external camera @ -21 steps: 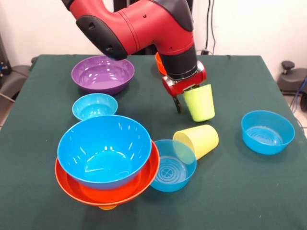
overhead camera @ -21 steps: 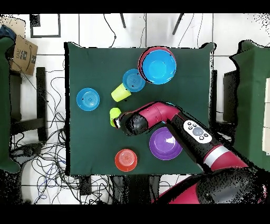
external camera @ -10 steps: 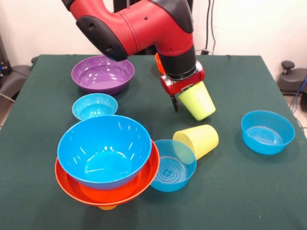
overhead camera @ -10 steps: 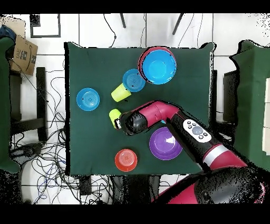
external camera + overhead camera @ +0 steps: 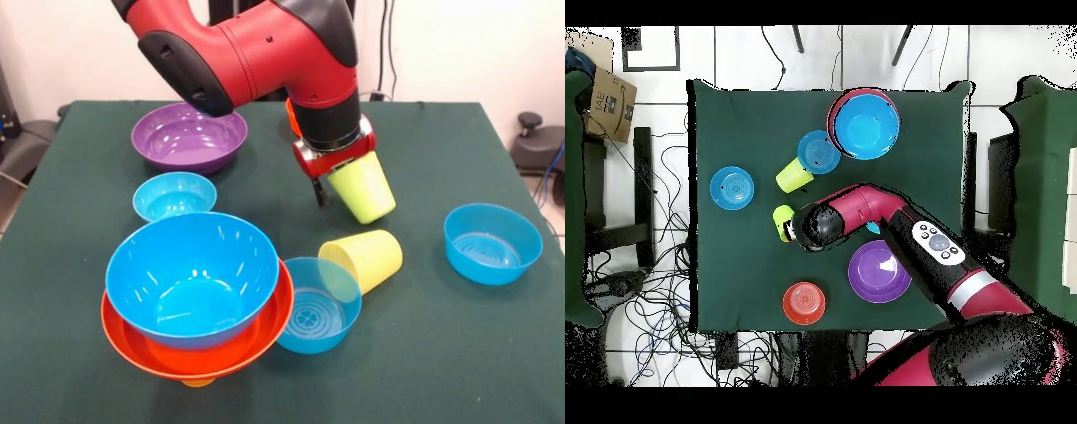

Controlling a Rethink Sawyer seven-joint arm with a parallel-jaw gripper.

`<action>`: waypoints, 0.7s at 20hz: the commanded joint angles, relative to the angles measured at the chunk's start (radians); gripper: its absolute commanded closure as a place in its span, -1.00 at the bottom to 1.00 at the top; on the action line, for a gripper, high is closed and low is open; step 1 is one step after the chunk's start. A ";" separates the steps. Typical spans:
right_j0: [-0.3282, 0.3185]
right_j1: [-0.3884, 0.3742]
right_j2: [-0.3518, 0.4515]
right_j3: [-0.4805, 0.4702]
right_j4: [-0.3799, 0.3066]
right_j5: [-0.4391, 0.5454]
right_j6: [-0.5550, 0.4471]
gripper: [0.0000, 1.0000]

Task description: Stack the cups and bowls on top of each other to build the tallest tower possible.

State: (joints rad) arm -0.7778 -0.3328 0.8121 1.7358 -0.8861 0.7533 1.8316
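My gripper (image 5: 346, 181) is shut on the lime green cup (image 5: 362, 187) and holds it tilted above the table's middle; overhead, the gripper (image 5: 791, 224) and cup (image 5: 781, 221) sit left of centre. Below it the pale yellow cup (image 5: 362, 258) lies on its side, touching a medium blue bowl (image 5: 316, 305). The tower stands at the front left: a large blue bowl (image 5: 181, 296) nested in the large orange bowl (image 5: 265, 340), with an orange cup (image 5: 198, 382) just showing beneath.
A purple bowl (image 5: 189, 136) and a small blue bowl (image 5: 174, 195) sit on the left. Another medium blue bowl (image 5: 493, 243) is at the right. A small orange bowl (image 5: 804, 303) stands upright near the table edge, mostly hidden behind the arm in the front view.
The gripper has shifted slightly and turned, tipping the lime green cup from nearly upright to a slant. Nothing else has moved.
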 commanded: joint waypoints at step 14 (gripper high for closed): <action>-0.018 -0.002 0.057 -0.098 0.116 0.105 -0.291 -1.00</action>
State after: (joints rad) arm -0.8049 -0.3327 0.8434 1.7189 -0.7689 0.7954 1.8316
